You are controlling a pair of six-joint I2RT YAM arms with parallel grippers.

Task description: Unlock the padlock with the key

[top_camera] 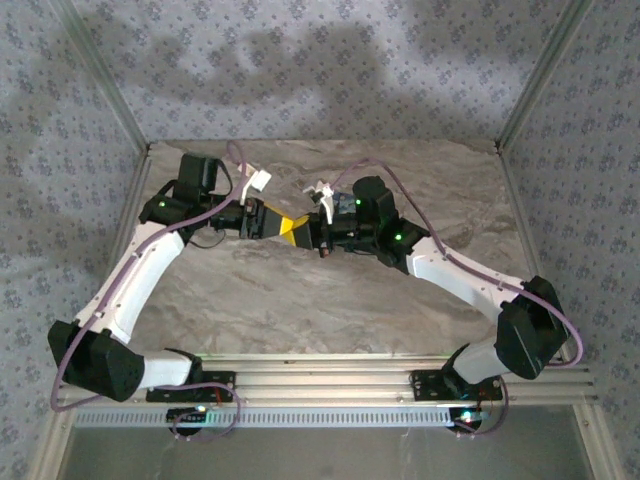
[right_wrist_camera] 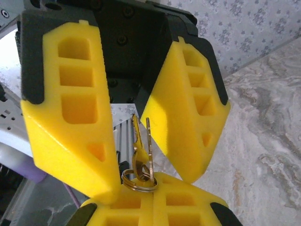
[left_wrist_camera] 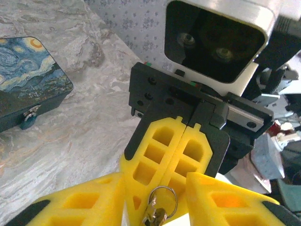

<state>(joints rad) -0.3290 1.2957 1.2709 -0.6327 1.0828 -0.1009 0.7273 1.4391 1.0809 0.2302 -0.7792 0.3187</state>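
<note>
In the top external view you are looking at two arms facing each other tip to tip just above the middle of the frame. The left claw (top_camera: 281,224) and the right claw (top_camera: 303,232) are sitting nose to nose over the marbled tabletop (top_camera: 330,300). Two purple cables (top_camera: 150,255) are running along the arms. Patterned cloth walls (top_camera: 320,60) are standing at the top, left and right.

In the left wrist view a box with a painted lid is lying flat on the tabletop (left_wrist_camera: 80,141) in the upper left, well apart from both claws, with nothing covering it. Your left claw (left_wrist_camera: 155,176) is standing open, its two yellow fingers (left_wrist_camera: 80,202) lying along the bottom edge. The right claw (left_wrist_camera: 164,181) is sitting between them, pinched closed, with the key (left_wrist_camera: 157,216) and one ring (left_wrist_camera: 162,194) hanging at its tip.

In the right wrist view the right claw (right_wrist_camera: 150,200) at the bottom edge is clamping the key (right_wrist_camera: 141,146) at its ring (right_wrist_camera: 139,181) end. You are seeing two blades on one ring. They are standing in the centre between the open left claw's (right_wrist_camera: 149,165) two fingers (right_wrist_camera: 70,117), just beside the one on the right.
</note>
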